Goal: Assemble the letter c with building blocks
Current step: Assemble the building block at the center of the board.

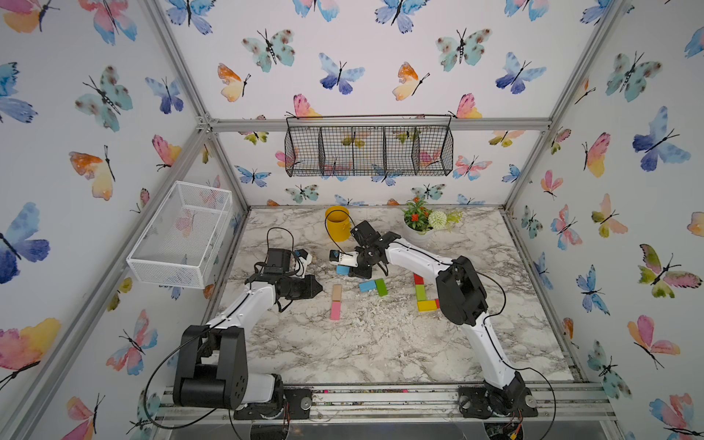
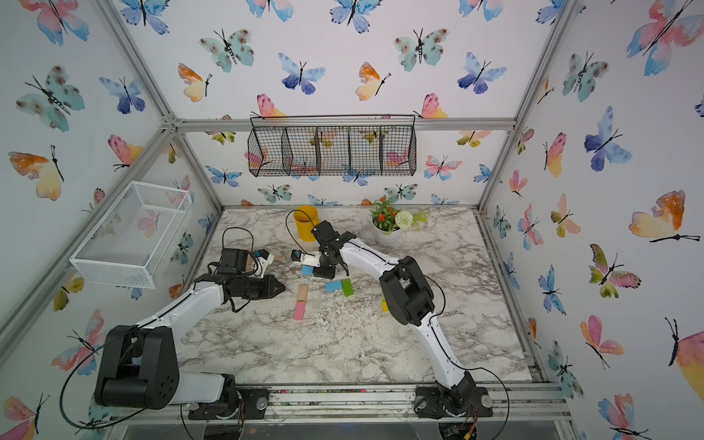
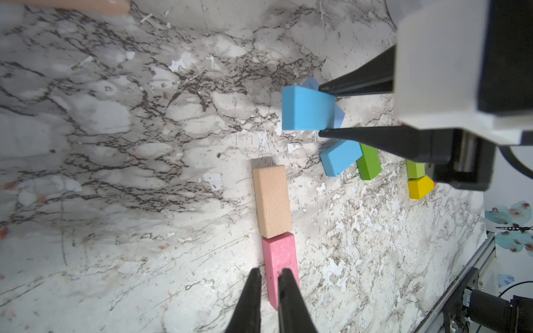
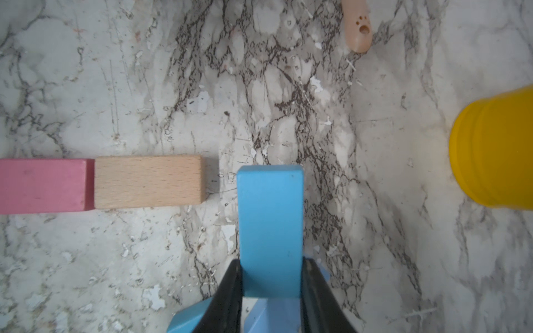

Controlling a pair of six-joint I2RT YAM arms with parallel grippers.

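My right gripper (image 4: 271, 265) is shut on a blue block (image 4: 269, 219), holding it just past the free end of a tan block (image 4: 148, 181). The tan block lies end to end with a pink block (image 4: 40, 186). In both top views this grip sits mid-table (image 1: 344, 271) (image 2: 309, 271). Under the held block lies a paler blue block (image 4: 271, 317). My left gripper (image 3: 269, 272) is slightly open and empty, hovering over the pink block (image 3: 278, 253). A blue block (image 1: 367, 285) and a green block (image 1: 381, 287) lie together. Red (image 1: 418, 279), green (image 1: 420, 292) and yellow (image 1: 426, 305) blocks form a corner.
A yellow cup (image 1: 337, 223) and a potted plant (image 1: 419, 224) stand at the back of the marble table (image 1: 381, 343). The tan scoop's handle (image 4: 357, 28) lies near the cup. A white wire basket (image 1: 179, 236) hangs at the left and a black one (image 1: 367, 150) on the back wall.
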